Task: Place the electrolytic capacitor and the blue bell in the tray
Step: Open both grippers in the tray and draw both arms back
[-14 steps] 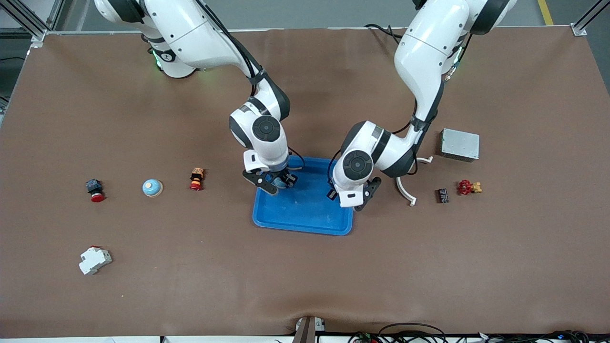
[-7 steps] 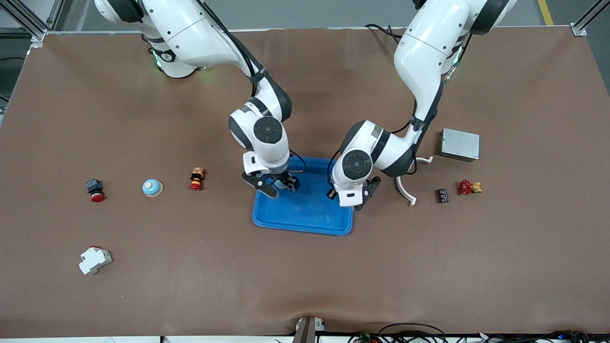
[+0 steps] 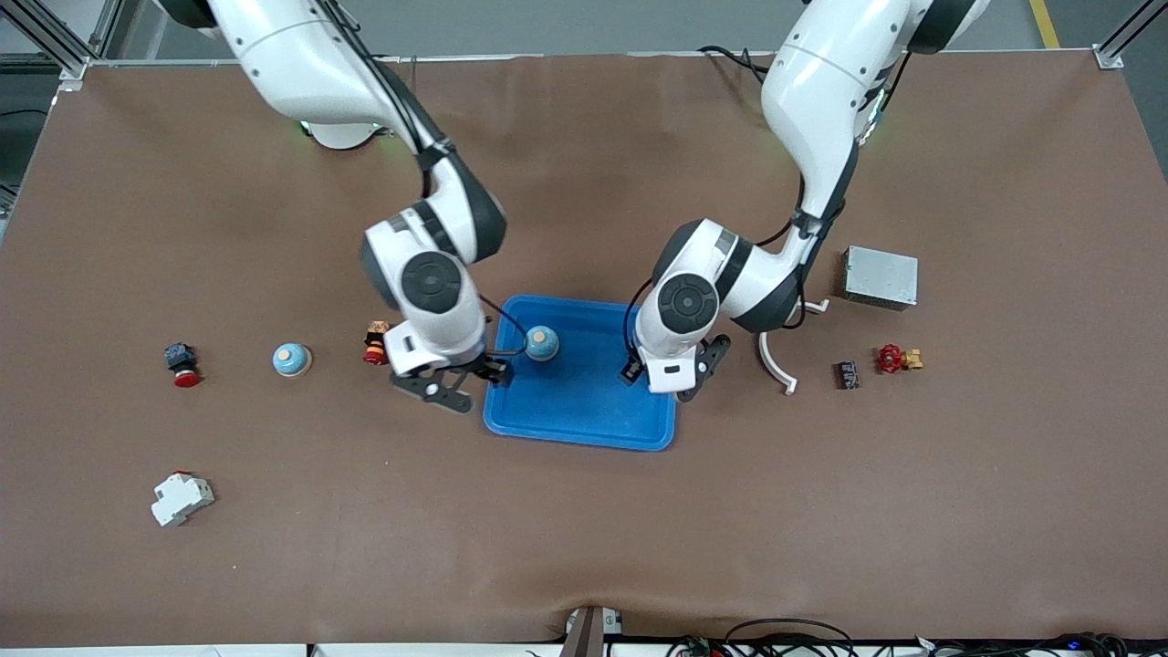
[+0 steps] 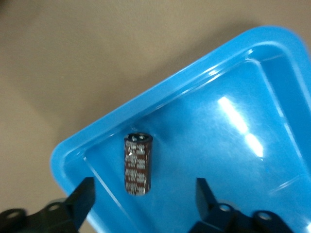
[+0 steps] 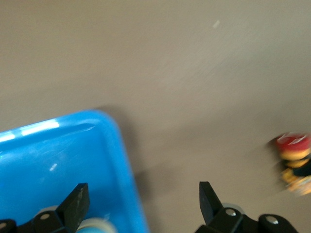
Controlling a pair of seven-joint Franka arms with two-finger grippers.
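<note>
Now your spread left gripper (image 4: 142, 194) hangs over the light, slick electrolytic capacitor (image 4: 138, 164) in the tray (image 4: 160, 104); take its round sides, while your right gripper (image 3: 467, 382), also spread, sits beside the rigid blue bell (image 3: 542, 342).

Pale print bands the capacitor (image 4: 137, 164); none of it legible.

Tray (image 3: 584, 411) bright blue, glossy white highlights on its floor; between the left gripper (image 4: 143, 194) black fingers a capacitor (image 4: 138, 164), dark brown sleeve with pale print, black top; bell (image 3: 542, 342) in tray blue with tan knob; table (image 3: 639, 547) flat brown; beside right gripper (image 5: 141, 201) jaws, a red-and-yellow toy figure
</note>
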